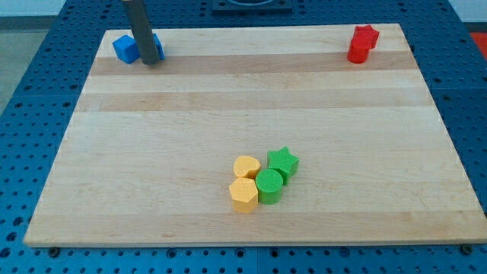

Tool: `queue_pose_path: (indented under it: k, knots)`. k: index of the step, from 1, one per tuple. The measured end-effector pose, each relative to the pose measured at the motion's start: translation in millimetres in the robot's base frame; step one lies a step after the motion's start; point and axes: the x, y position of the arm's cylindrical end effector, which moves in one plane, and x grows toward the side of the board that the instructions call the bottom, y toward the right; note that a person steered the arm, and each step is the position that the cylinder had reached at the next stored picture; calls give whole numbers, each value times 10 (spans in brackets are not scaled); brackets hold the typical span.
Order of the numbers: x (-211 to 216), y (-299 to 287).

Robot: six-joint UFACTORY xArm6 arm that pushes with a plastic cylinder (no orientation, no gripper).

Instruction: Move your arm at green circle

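The green circle block (269, 186) lies near the view's bottom centre in a tight cluster. A green star block (283, 161) touches it at upper right, a yellow heart block (246, 167) at upper left, and a yellow hexagon block (243, 195) at left. My tip (151, 63) stands at the view's top left, far from the green circle. It is right beside a blue block (126, 48), whose right part is hidden behind the rod.
A red star block (363, 42) sits at the view's top right corner of the wooden board (152, 152). Blue perforated table surrounds the board on all sides.
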Motion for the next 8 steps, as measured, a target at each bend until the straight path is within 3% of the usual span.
queue_pose_path:
  k: [1,2,4,6,8]
  knots:
    - [248,19]
    - [792,64]
    - [2184,236]
    - [3268,714]
    - [3372,1420]
